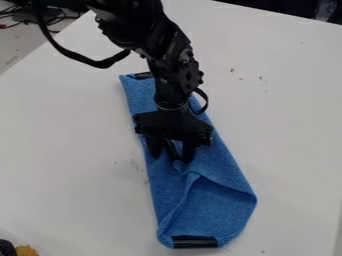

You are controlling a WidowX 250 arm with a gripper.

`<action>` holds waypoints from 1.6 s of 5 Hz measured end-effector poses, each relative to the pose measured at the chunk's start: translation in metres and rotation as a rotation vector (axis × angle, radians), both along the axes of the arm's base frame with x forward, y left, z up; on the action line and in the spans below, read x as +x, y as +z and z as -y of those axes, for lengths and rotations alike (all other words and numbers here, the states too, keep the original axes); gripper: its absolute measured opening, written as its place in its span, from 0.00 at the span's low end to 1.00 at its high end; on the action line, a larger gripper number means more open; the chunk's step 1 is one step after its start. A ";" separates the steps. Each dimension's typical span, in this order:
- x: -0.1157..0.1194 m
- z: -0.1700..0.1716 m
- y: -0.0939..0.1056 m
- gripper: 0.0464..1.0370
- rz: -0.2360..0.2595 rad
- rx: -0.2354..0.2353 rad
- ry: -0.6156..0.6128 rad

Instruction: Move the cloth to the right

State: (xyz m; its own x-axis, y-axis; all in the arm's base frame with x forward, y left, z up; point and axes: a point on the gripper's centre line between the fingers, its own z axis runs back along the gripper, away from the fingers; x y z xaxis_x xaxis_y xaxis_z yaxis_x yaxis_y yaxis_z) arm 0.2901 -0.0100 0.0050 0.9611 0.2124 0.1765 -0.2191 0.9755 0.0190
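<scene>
Hanging over the middle of the blue cloth (pixel 220 200), the gripper (pixel 172 157) has its fingers parted, with a raised bit of fabric between them; whether they pinch it, I cannot tell. The cloth lies lengthwise down the middle of the white counter (pixel 67 130), folded over, with one black strip (pixel 194 242) at its near end and another (pixel 142 75) at its far end. The black arm (pixel 177 55) crosses above the far half and hides part of it. In the near left corner sit a yellow-brown item (pixel 26 250) and, beside it, a dark object (pixel 7 248). Beyond the counter's far left edge are cables (pixel 57 19).
</scene>
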 end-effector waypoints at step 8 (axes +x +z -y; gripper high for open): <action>0.016 0.000 0.004 0.26 0.010 0.098 -0.092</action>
State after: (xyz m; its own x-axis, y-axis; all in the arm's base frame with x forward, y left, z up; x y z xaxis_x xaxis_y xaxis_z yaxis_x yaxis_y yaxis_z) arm 0.3060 -0.0099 0.0088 0.9739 0.1044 0.2015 -0.1291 0.9851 0.1133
